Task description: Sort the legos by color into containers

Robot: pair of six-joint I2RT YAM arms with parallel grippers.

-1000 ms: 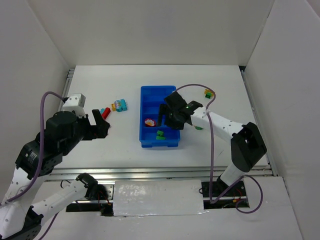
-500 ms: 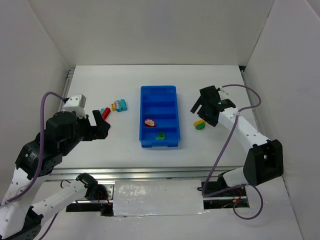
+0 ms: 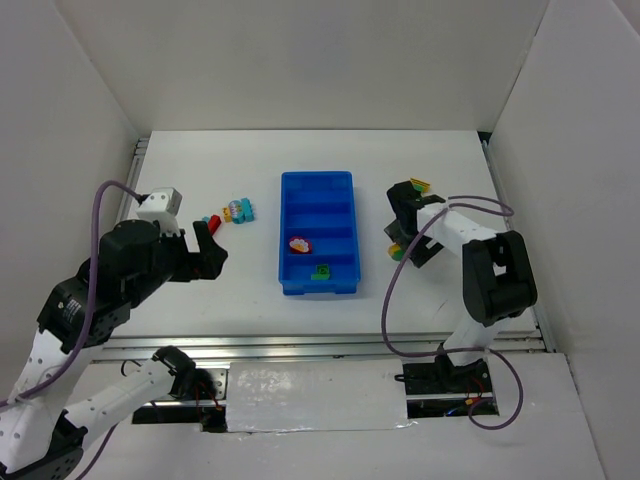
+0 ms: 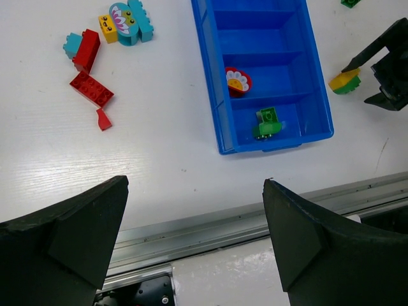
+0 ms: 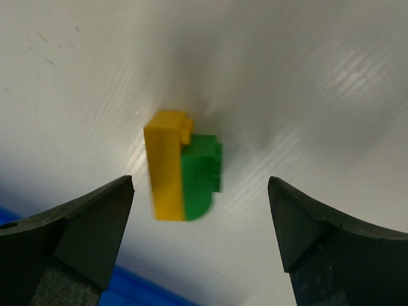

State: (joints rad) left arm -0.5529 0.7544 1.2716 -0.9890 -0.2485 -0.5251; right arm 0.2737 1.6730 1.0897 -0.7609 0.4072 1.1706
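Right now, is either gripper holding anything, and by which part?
Nothing is held. The right gripper stands open over the yellow-and-green brick on the table, its fingers clear of it on either side. The left gripper is open and empty.

The yellow-and-green brick (image 5: 182,172) is blurred in the right wrist view. A green piece (image 4: 349,2), perhaps a brick, is cut off by the left wrist view's top edge.

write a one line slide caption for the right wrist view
Open right fingers frame a yellow lego touching a green lego on the white table, blue tray edge at lower left.
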